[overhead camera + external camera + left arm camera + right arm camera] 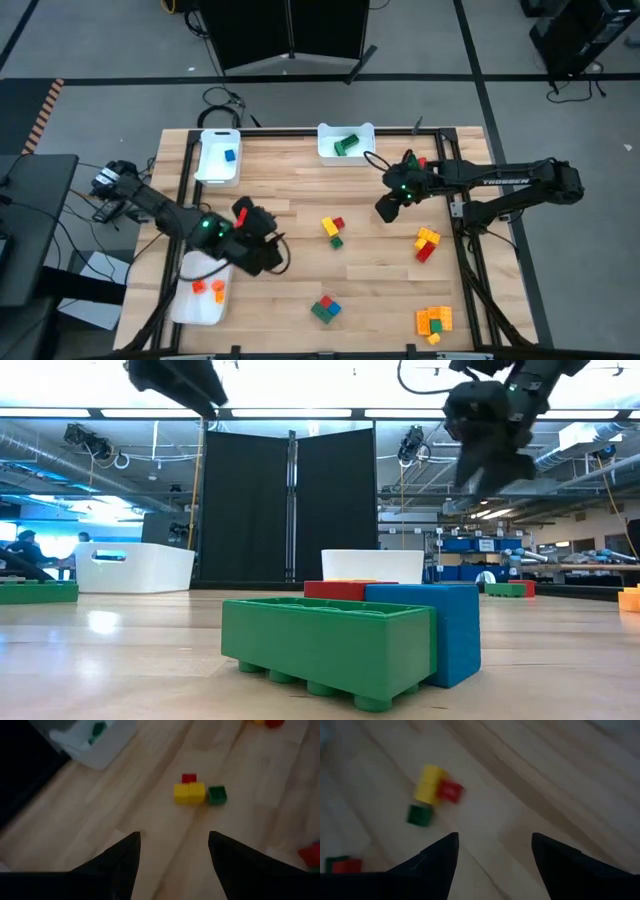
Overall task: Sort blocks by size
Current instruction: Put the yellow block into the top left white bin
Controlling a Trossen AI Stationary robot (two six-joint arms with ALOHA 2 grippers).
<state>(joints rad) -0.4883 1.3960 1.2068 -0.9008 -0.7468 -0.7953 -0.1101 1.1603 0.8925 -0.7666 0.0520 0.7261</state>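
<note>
White lettering reading "TROSSEN" runs along the right arm [515, 182], just beyond the wooden table's [300, 290] right edge.

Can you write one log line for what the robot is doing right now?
left gripper: open, empty, near orange tray | right gripper: open, empty, above table | yellow-red-green cluster: between them, untouched

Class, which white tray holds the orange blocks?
The tray at the table's near left edge, by the left arm; the other two hold a blue block and two green blocks.
</note>
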